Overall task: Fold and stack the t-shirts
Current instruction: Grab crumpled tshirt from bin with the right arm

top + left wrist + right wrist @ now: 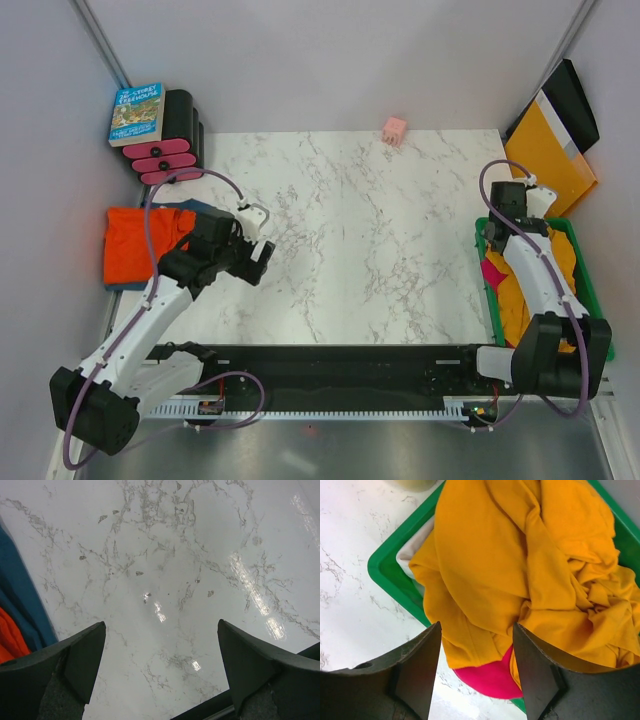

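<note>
Right wrist: crumpled mustard-yellow t-shirt (530,555) over magenta-pink t-shirt (490,677) in green bin (380,565), right fingers (415,675) and left fingers (75,665) spread, empty

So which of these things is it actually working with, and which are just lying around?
Working with: orange shirt, blue shirt under it, yellow shirt and pink shirt in the green tray.
Lying about: book, black-and-pink rolls, small pink block, orange envelope.
</note>
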`<state>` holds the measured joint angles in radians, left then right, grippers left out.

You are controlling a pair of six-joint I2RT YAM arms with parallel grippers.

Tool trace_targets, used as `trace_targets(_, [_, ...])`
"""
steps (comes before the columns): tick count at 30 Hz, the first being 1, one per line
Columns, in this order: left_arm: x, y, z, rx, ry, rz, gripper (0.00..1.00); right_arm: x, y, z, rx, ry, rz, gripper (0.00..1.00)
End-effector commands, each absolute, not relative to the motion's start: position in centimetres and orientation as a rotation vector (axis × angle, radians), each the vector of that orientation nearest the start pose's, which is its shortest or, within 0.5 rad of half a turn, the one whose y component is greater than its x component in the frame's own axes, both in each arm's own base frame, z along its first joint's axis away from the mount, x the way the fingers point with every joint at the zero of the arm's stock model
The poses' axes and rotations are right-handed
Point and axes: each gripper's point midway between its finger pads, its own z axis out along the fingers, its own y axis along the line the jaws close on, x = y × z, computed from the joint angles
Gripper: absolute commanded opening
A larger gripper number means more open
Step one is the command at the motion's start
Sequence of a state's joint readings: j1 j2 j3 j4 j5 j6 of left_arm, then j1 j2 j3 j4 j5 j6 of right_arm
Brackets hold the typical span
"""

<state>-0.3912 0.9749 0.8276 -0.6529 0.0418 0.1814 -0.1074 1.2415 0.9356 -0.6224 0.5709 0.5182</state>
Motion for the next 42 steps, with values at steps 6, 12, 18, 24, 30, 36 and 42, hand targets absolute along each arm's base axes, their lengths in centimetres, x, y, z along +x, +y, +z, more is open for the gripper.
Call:
trace_targets(6, [25.7, -10.7, 15.3, 0.722, 2.227, -0.179, 1.0, 31.3, -11.9, 12.5, 0.954, 2.155, -0.563, 0.59])
trace_targets(12, [25.9, -10.3, 15.2, 0.704, 2.237, -0.164, 1.0, 30.9, -12.9, 11.7, 1.004, 2.134, -0.63, 0.4])
trace_targets(18, [26.0, -10.1, 15.0, 0.69, 2.246, -0.162, 1.0, 30.5, -13.7, 10.5, 1.036, 2.153, -0.665, 0.45])
trace_targets(24, [26.0, -9.9, 14.9, 0.683, 2.25, -0.16, 1.0, 30.9, -13.3, 10.0, 1.036, 2.175, -0.627, 0.0])
trace_targets(30, [26.0, -9.9, 15.5, 0.665, 2.233, -0.166, 1.0, 34.0, -8.5, 18.4, 0.834, 1.956, -0.276, 0.0])
trace_targets(36, [26.3, -10.3, 17.1, 0.636, 2.2, -0.196, 1.0, 33.9, 1.9, 32.6, 0.467, 1.775, 0.149, 0.0])
trace_targets(42, [26.2, -10.5, 17.7, 0.638, 2.19, -0.217, 0.99, 31.1, 12.8, 40.7, 0.121, 1.727, 0.596, 0.0])
